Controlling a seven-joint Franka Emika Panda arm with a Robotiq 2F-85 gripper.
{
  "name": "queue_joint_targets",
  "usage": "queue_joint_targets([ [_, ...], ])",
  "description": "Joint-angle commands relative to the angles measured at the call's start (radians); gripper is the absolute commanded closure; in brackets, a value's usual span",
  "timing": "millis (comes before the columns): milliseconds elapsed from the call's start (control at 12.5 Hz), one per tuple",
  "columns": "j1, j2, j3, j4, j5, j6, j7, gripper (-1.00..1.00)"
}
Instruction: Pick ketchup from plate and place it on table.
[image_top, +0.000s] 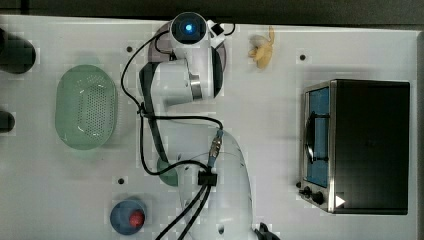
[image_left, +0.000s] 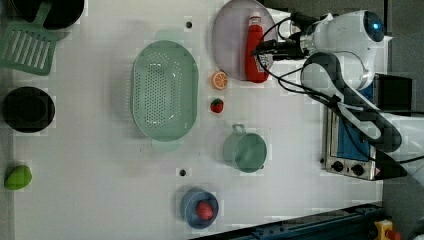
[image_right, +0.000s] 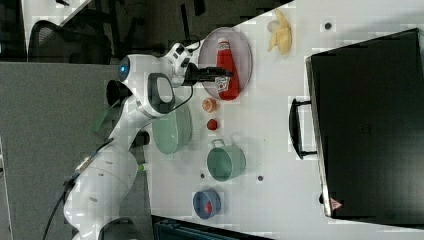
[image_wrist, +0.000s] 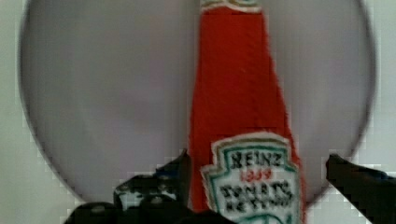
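Ketchup (image_wrist: 243, 116) lies flat on the plate (image_wrist: 107, 93); I have the gripper (image_wrist: 261, 182) spread wide, one finger (image_wrist: 173, 175) on each side of its labelled body, ready to close.

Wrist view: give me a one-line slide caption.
Open gripper straddling the labelled end of a Heinz ketchup bottle lying on the lilac-grey plate.

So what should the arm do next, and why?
Probably close the gripper. Its open fingers stand on either side of the ketchup bottle, at the label end, which lies flat on the lilac plate and is not yet held.
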Motion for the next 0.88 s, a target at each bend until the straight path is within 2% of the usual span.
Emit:
queue_joint_targets([
  [80, 0.0, 0.032, 0.001, 0.057, -0.019, 0.022, -0.036, -1.0],
  [560, 0.003, 0.094, -0.001, 0.09, -0.026, 0.055, -0.035, -1.0],
  [640, 0.003, 0.097, 0.0, 0.09, -0.026, 0.057, -0.035, -0.92],
  [880, 0.003, 0.096, -0.001, 0.095, -0.026, 0.064, -0.034, -0.19],
])
